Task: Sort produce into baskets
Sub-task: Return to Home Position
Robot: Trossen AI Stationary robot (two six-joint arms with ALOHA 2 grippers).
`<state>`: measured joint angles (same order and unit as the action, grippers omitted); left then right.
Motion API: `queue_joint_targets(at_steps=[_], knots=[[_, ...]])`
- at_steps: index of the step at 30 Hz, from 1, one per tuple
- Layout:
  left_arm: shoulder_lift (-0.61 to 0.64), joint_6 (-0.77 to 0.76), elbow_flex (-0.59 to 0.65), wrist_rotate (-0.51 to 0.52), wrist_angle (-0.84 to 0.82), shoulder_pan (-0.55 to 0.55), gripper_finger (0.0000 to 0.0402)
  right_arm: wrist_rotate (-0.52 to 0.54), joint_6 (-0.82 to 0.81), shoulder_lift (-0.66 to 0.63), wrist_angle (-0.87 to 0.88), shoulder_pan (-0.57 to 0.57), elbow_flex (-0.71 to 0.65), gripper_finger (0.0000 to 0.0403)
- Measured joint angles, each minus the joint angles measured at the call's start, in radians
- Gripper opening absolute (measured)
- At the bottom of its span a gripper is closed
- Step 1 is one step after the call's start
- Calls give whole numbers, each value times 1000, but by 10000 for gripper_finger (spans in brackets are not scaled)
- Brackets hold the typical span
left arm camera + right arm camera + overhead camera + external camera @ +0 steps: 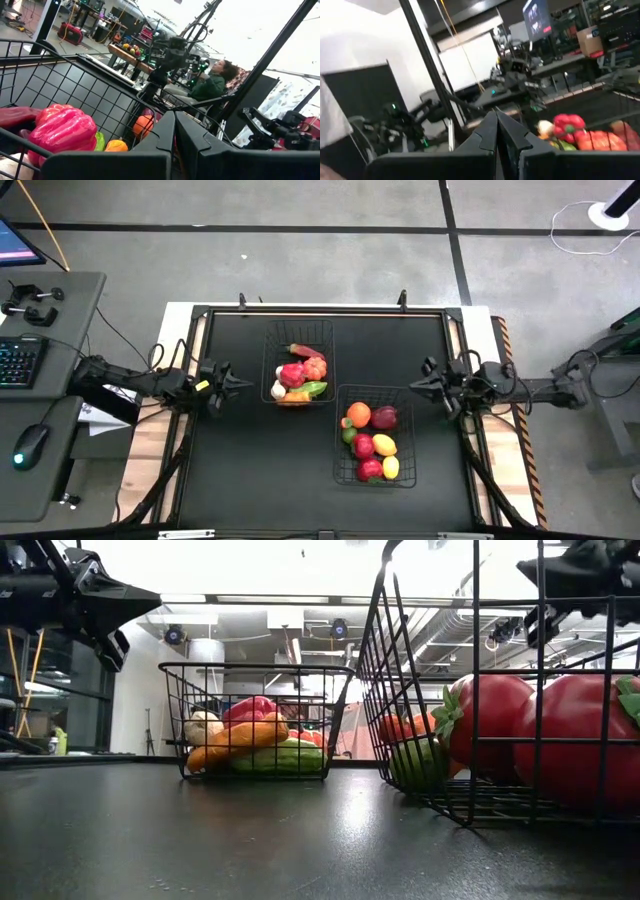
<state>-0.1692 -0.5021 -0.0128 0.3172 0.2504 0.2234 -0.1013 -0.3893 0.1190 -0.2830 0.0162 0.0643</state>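
Hugging sides: L gripper (236, 383), R gripper (413, 388).

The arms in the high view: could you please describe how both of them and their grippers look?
Both the left arm and right arm are slim, black, jointed tubes with black cables trailing alongside. The left gripper and right gripper are black with wedge-shaped fingers; a small yellow mark sits behind the left one.

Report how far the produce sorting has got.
Done: all the produce in view lies in the basket by the left arm or the basket by the right arm; none shows loose on the table. In hand: nothing; the left tool and right tool are shut and empty at the table's sides. Left: apparently only parking the arms.
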Motion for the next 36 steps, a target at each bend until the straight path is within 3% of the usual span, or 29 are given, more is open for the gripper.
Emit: queue_joint_targets(at_steps=[8, 17, 28, 36], knots=[[0, 0, 0, 0, 0, 0, 1, 2, 55, 0, 101, -18, -54, 0], [0, 0, 0, 0, 0, 0, 1, 246, 83, 3, 249, -18, -54, 0], [0, -1, 0, 0, 0, 0, 1, 247, 77, 1, 249, -17, -54, 0], [82, -1, 0, 0, -51, -1, 0, 248, 77, -117, 226, -6, -54, 0]])
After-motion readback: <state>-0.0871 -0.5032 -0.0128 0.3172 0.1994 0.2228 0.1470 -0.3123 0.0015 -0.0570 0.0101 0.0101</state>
